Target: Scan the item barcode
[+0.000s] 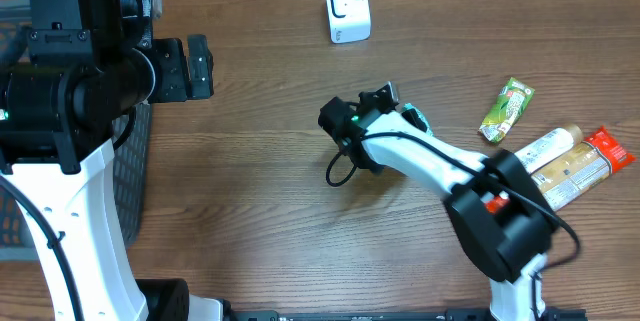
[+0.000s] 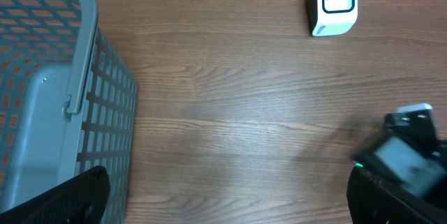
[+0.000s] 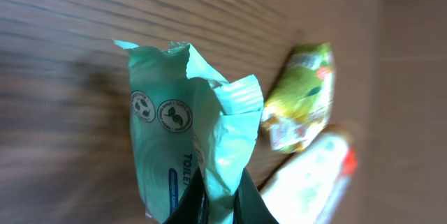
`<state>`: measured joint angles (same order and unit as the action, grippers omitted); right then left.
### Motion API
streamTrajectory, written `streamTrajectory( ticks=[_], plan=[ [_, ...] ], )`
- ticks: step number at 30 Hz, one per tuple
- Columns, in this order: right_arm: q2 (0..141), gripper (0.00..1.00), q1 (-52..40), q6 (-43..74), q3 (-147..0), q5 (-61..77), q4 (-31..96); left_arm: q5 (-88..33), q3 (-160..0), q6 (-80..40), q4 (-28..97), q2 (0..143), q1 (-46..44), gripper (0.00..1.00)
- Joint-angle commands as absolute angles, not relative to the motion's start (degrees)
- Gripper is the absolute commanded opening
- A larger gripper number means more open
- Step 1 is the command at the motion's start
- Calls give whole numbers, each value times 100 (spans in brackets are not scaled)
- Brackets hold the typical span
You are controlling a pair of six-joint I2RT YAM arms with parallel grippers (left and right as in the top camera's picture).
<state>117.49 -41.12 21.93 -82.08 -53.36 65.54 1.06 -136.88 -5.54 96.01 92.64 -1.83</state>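
Where the right gripper [image 3: 218,199] enters at the bottom edge of the right wrist view, its jaws are closed on the lower end of a mint-green packet [image 3: 183,133]. The packet stands upright against the wooden table [image 3: 63,35], crimped edge uppermost, two round symbols and part of a printed word facing the camera. Overhead, this packet appears as a small teal patch just right of the frame's centre, at the tip of the right arm [image 1: 430,156], which reaches in from the lower right. The white barcode scanner [image 1: 347,8] stands at the top centre, well apart from the packet. Near the right edge lie a green snack pouch [image 1: 507,109] and, just below it, a pair of long packs [image 1: 570,161] side by side. The left gripper [image 1: 190,69] hovers at the upper left, jaws spread wide with nothing between them. A grey mesh basket [image 2: 70,98] fills the left side of the left wrist view.
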Motion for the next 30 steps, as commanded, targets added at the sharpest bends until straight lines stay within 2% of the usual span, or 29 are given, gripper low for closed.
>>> streamTrajectory(
  ticks=[1,6,7,9,11,19,26,30],
  plan=[
    [12011,4,-4132,1986,-8256,-6333,6549,58,-13701,-445,9579,9260,-180,99],
    [12055,4,-4615,1562,-8259,-5658,6460,58,-13701,-445,9577,9260,-180,100],
    [12055,7,-4735,1485,-8259,-5406,6436,58,-13701,-445,9577,9260,-180,100],
    [12055,17,-4921,1450,-8259,-4888,6412,58,-13701,-445,9577,9260,-180,100],
    [12055,35,-5076,1450,-8259,-4289,6423,58,-13701,-445,9577,9260,-180,99],
    [12055,58,-5448,1448,-8259,-2718,6442,58,-13701,-445,9579,9260,-180,100],
    [11675,61,-5196,1450,-8729,-1435,6469,58,-13701,-445,9579,9260,-180,100],
    [11010,60,-4598,1450,-9201,-666,6567,58,-13701,-445,9577,9260,-180,100]
  ],
)
